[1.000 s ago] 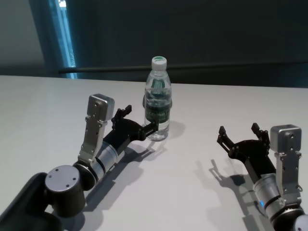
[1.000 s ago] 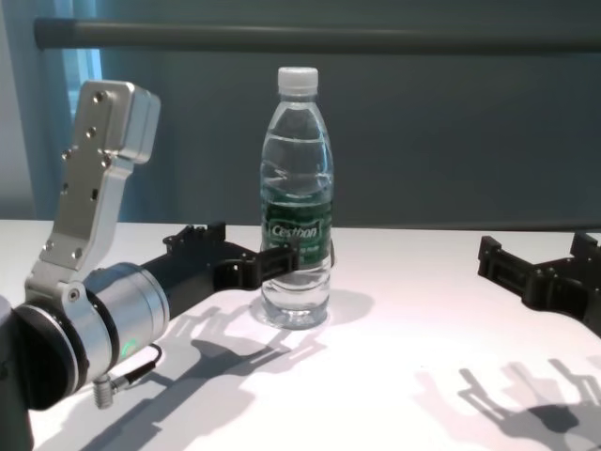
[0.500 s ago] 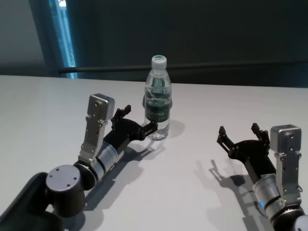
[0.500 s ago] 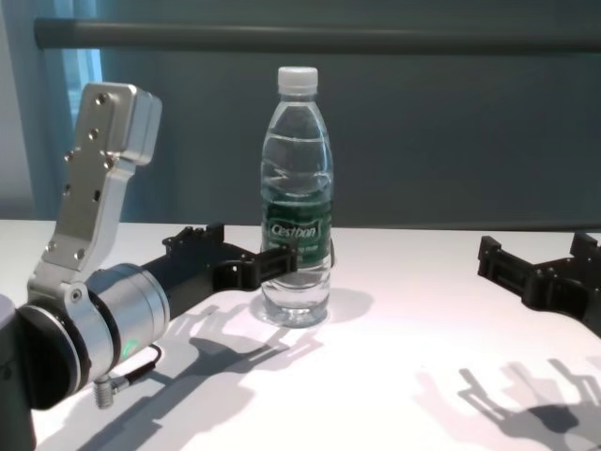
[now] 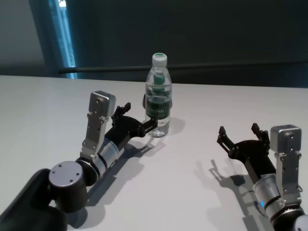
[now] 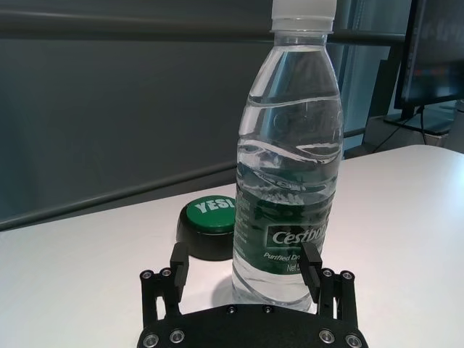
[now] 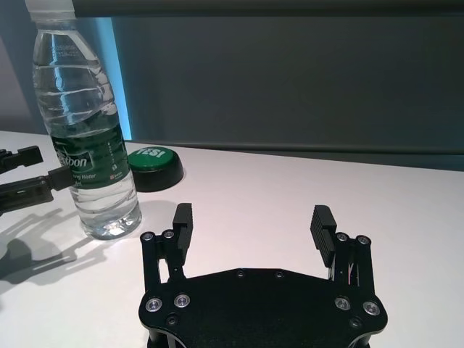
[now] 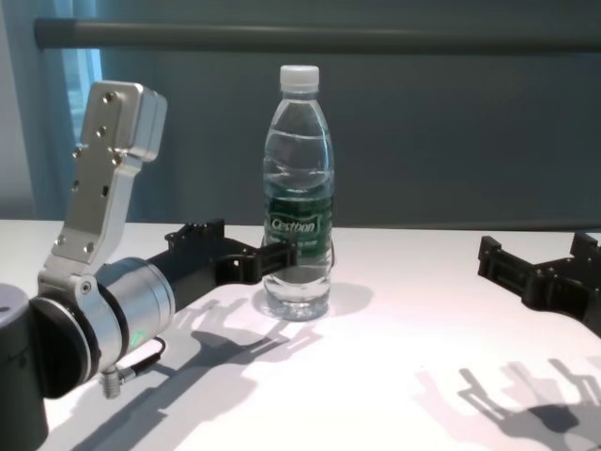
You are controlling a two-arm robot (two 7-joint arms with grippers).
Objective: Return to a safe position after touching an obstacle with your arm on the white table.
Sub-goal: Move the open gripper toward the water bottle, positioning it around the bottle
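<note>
Upright near the desk's [image 5: 43, 103] far middle stands the water bottle [image 5: 158, 98] — the left gripper [image 5: 137, 121], fingers wide, has one fingertip touching its label. Right gripper [image 5: 239, 137] sits well apart, near right, fingers wide.

Upright water bottle [image 5: 158, 96] with white cap and green label on the white bench [image 5: 202, 110], far centre. Left gripper [image 5: 140, 119] reaching low over the bench, jaws spread, one finger [image 5: 150, 125] against the bottle's lower body. Right gripper [image 5: 239, 135] well apart at right, jaws spread, holding nothing.
</note>
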